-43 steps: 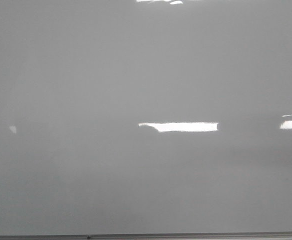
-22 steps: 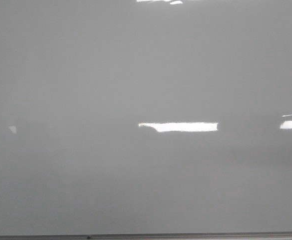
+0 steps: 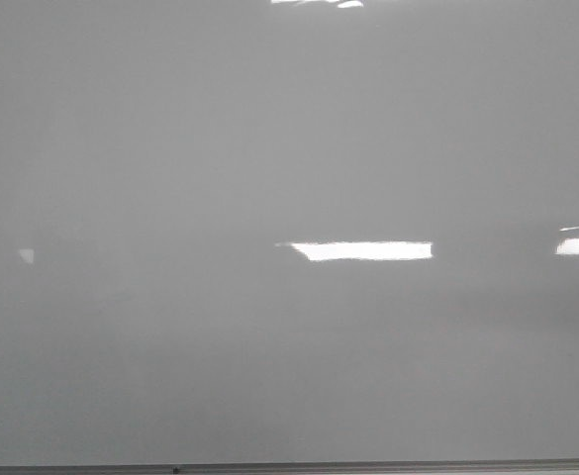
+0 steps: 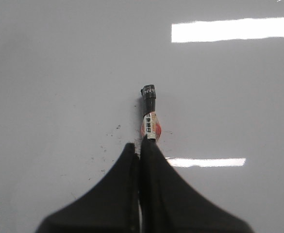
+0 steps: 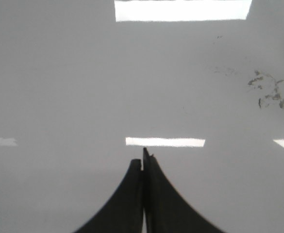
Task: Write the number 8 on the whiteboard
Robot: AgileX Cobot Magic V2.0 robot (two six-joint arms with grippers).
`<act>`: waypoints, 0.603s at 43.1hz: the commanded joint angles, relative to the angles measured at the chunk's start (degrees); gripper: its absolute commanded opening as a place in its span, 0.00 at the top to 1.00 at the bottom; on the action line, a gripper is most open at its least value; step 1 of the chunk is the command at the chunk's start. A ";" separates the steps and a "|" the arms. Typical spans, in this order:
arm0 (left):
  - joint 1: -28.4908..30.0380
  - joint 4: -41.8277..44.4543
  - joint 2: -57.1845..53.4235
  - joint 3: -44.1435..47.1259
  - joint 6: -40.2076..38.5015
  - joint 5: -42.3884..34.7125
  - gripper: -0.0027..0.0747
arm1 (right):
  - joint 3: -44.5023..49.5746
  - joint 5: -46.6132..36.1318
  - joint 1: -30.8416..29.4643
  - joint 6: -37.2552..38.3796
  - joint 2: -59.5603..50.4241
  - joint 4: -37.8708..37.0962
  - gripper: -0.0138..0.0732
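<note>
The whiteboard (image 3: 269, 148) is a glossy grey-white surface that fills the front view, with a thin dark frame edge at the bottom; neither gripper shows there. No number 8 shows on it in any view. In the left wrist view my left gripper (image 4: 141, 145) is shut on a marker (image 4: 149, 114) with a black tip and a white and red label, its tip pointing at the board (image 4: 59, 73). In the right wrist view my right gripper (image 5: 142, 162) is shut and empty over the board (image 5: 59, 87).
Bright rectangular glare patches (image 3: 363, 250) lie across the board. Faint black marker specks (image 4: 105, 145) lie beside the left gripper. A patch of smudged black marks (image 5: 268, 90) shows in the right wrist view.
</note>
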 commanded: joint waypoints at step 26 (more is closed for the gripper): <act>-0.40 -4.63 21.35 -42.72 -0.44 32.71 0.99 | -38.73 27.64 -0.30 -4.11 20.37 0.09 0.97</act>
